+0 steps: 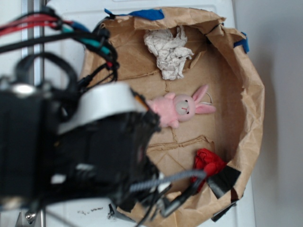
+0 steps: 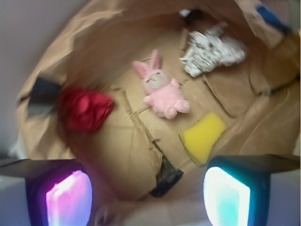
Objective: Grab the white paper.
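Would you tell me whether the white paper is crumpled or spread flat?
Crumpled. The paper is a wrinkled wad with grey creases, lying inside the bag above the bunny.

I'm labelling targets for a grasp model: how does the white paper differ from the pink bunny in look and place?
The white paper is an off-white, crumpled wad with grey creases and no set shape; the pink bunny is a smooth plush with ears, face and limbs. The paper lies near the bag's far wall, the bunny mid-floor. In size they look much alike. Both lie free on the brown bag floor, untouched by the tool.
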### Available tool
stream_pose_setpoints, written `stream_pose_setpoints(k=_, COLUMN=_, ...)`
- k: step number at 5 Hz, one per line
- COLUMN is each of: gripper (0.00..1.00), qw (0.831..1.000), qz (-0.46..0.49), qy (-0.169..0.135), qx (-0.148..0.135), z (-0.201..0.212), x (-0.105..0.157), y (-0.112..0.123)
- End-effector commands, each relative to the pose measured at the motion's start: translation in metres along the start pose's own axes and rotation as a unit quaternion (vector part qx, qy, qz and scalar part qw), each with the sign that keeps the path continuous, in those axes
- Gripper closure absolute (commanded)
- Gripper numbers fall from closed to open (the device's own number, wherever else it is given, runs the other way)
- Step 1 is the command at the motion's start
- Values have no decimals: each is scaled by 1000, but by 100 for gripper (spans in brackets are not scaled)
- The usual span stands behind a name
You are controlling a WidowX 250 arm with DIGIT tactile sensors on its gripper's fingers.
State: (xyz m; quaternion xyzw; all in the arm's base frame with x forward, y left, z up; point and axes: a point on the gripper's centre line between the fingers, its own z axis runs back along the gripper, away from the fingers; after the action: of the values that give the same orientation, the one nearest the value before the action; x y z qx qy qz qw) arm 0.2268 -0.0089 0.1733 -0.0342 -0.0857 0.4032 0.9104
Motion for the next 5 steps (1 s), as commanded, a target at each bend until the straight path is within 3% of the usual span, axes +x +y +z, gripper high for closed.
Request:
stream_pose_setpoints(k=1, gripper=0, qw=995, qz=94, qy=-28, qx=-28, z=-14, x=36, y=12)
stream_pose_setpoints(k=2, gripper=0, qw=989, qz=125, qy=-75, qx=-8, z=-34, x=54, y=14)
stream_pose_setpoints(k=5, gripper=0, qw=977, qz=138, qy=-150, qx=64, z=-70, x=83, y=54)
